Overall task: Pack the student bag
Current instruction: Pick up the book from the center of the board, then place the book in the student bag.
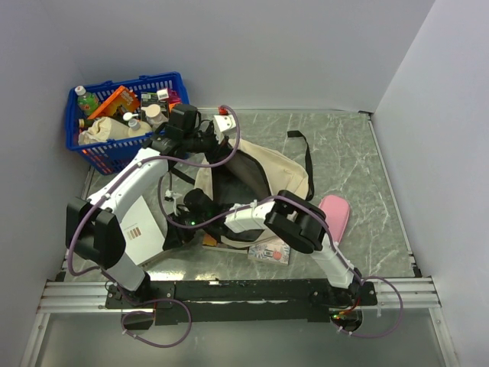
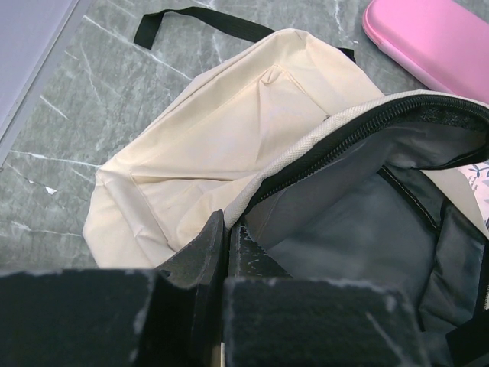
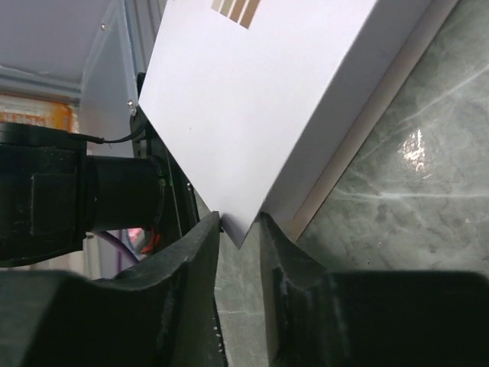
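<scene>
The student bag (image 1: 279, 164) is cream fabric with black straps and lies open in the middle of the table. Its dark inside (image 2: 382, 214) shows in the left wrist view. My left gripper (image 1: 214, 144) is shut on the bag's zipper rim (image 2: 306, 141) and holds the opening up; in the left wrist view the gripper (image 2: 228, 223) pinches the rim edge. My right gripper (image 1: 177, 218) reaches left of the bag. In the right wrist view it (image 3: 239, 220) is closing on the corner of a white book (image 3: 252, 99) (image 1: 141, 229), which lies tilted at my left arm.
A blue plastic basket (image 1: 164, 80) full of bottles and packs stands at the back left. A pink pouch (image 1: 336, 214) lies right of the bag and shows in the left wrist view (image 2: 435, 38). Another book (image 1: 269, 252) lies near the front edge under my right arm.
</scene>
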You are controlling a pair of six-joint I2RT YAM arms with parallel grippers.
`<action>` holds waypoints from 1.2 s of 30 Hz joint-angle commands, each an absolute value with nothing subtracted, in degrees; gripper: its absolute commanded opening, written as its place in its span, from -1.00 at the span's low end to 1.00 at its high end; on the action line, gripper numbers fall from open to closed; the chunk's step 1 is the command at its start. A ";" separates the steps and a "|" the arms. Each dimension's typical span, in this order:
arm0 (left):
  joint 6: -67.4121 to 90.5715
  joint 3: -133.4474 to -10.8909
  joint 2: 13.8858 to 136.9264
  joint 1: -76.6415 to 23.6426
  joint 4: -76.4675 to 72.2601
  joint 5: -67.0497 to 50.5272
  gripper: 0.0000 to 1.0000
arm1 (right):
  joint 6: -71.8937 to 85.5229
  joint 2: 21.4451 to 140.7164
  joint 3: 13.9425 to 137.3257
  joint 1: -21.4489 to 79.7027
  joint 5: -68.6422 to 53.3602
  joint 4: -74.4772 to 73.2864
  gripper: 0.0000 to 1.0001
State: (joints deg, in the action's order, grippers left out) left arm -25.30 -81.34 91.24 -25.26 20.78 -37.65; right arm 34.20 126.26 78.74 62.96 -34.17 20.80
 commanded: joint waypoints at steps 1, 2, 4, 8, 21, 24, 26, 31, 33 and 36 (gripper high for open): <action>-24.26 -82.97 91.14 -26.02 17.05 -39.90 -0.98 | 36.74 127.62 81.30 61.88 -36.83 24.17 -0.48; -24.34 -82.88 91.14 -26.10 17.05 -39.90 -0.98 | 36.83 127.88 81.39 61.88 -37.00 24.17 -0.65; -24.35 -82.71 91.14 -26.10 17.05 -39.90 -0.98 | 37.44 127.88 81.47 61.53 -37.53 24.26 -0.84; -24.61 -82.09 90.88 -26.10 16.61 -39.64 -0.98 | 37.71 125.61 79.46 61.00 -37.53 24.61 -1.00; -25.22 -87.18 94.22 -26.19 17.14 -34.46 -0.98 | 34.63 101.27 62.15 60.20 -35.95 25.84 -1.00; -25.49 -87.89 94.83 -26.10 17.14 -33.40 -0.98 | 34.10 95.90 58.20 60.47 -36.21 23.83 -1.00; -25.40 -88.59 95.53 -26.10 17.57 -33.14 -0.98 | 32.79 91.86 55.91 60.56 -35.95 21.98 -1.00; -25.05 -88.42 95.80 -26.19 16.79 -32.61 -0.98 | 30.23 83.34 51.95 60.47 -34.11 13.03 -1.00; -25.14 -88.33 95.71 -26.19 16.70 -32.43 -0.98 | 30.32 77.98 48.88 60.47 -31.48 11.43 -1.00; -24.96 -87.98 95.36 -26.28 16.44 -32.26 -0.98 | 31.37 69.19 43.96 60.29 -26.74 7.66 -1.00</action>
State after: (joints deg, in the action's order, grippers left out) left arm -24.75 -85.65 96.01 -25.87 19.99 -32.34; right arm 32.08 80.42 47.86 60.45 -32.56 10.94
